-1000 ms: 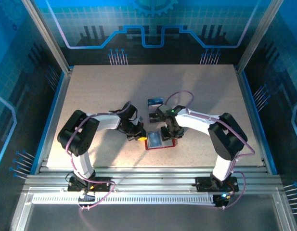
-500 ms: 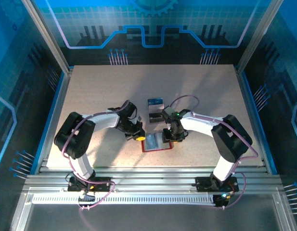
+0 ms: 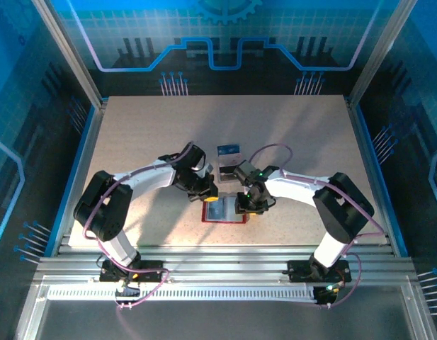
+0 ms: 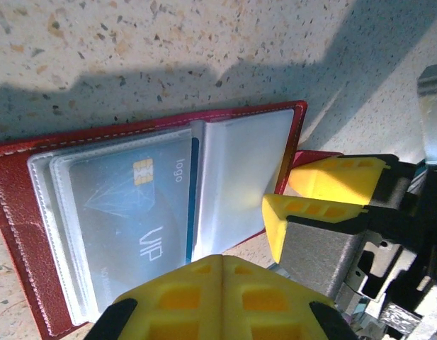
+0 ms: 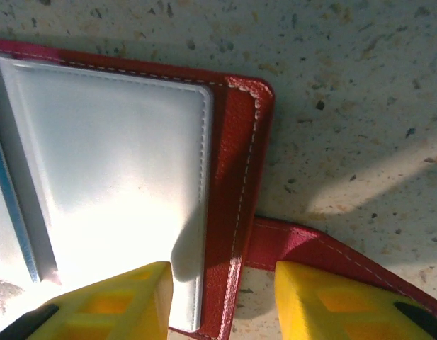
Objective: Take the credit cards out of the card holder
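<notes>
Right claw (image 5: pixel 219 275) first: about half open, nothing pinched. Between its two fingers (image 5: pixel 119 297), the red edge of the card holder (image 5: pixel 241 142). Under one finger, the pale pocket (image 5: pixel 112 156). Under the other, the little clasp tab (image 5: pixel 310 248). No card between them.

Left claw (image 4: pixel 222 276) next: shut tight, holding nothing, low over the far edge of the open holder. Cannot tell if pressing down on it or just above it.

Just ahead of the left claw, the credit cards (image 4: pixel 126 212), tucked flat in their see-through pockets. On top, a grey one, with a thin blue edge peeking out beside it. Off to the side of the left claw, across the holder, the right claw again, very close. All around both claws, the speckled desk (image 5: pixel 360 85).

Danger in closing the right claw here: grabbing the red cover or the empty pocket, and no card. Then, probably, lifting the whole holder with the cards inside. Danger too from a weak hold by the left claw: the holder sliding away or flipping shut. And, with both claws so near, a bump.
</notes>
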Controlling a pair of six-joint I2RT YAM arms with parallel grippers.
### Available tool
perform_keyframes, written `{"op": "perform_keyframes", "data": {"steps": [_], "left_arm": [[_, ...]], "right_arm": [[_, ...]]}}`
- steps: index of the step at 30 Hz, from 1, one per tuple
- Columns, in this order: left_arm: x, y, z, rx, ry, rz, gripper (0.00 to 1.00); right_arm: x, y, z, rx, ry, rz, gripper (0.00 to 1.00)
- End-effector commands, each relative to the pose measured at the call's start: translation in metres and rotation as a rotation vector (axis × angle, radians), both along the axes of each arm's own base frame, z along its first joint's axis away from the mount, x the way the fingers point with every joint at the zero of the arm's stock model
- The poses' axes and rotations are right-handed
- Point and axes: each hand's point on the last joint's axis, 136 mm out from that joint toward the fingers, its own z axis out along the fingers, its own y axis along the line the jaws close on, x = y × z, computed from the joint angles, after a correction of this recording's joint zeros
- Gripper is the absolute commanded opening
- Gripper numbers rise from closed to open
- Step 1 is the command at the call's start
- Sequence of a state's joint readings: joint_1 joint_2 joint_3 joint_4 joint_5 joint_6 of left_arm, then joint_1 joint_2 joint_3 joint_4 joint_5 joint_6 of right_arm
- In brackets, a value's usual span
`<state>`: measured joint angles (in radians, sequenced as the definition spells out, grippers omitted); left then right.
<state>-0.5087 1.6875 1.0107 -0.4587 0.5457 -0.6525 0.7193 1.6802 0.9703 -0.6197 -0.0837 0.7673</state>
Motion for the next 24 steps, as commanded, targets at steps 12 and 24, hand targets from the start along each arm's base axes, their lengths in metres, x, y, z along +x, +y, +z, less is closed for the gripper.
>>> {"op": "perform_keyframes", "data": {"steps": [12,24], "left_arm": [[-0.015,0.017,-0.033,0.097,0.039,0.008,0.00],[-0.022,0.024,-0.047,0.119,0.072,-0.021,0.00]], "right_arm": [[0.017,0.050,0.064,0.316,-0.097,0.000,0.40],[0.015,0.094,0.027,0.523,0.063,-0.052,0.35]]}}
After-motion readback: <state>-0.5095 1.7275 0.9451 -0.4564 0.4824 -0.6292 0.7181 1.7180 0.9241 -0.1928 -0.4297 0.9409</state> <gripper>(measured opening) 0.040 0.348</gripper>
